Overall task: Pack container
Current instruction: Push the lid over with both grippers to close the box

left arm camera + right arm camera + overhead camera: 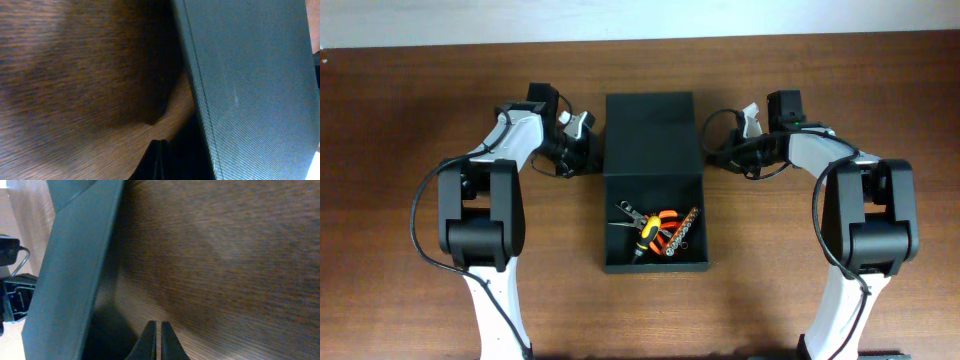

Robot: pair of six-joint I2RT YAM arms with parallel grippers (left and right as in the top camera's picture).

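Observation:
The container (654, 258) is a dark green-black square box in the middle of the table, its hinged flap lid (650, 130) laid open toward the back. Inside lie several hand tools (657, 232), with orange and yellow handles and a bit strip. My left gripper (588, 148) sits at the lid's left edge, fingers shut and empty; the lid fills the right of the left wrist view (255, 85) beside the fingers (159, 150). My right gripper (718, 150) sits at the lid's right edge, shut and empty; the right wrist view shows the lid (75, 265) left of the fingers (156, 332).
The wooden table (410, 120) surrounds the box. Both arms' bases stand at the front left and front right. A pale wall strip runs along the table's far edge.

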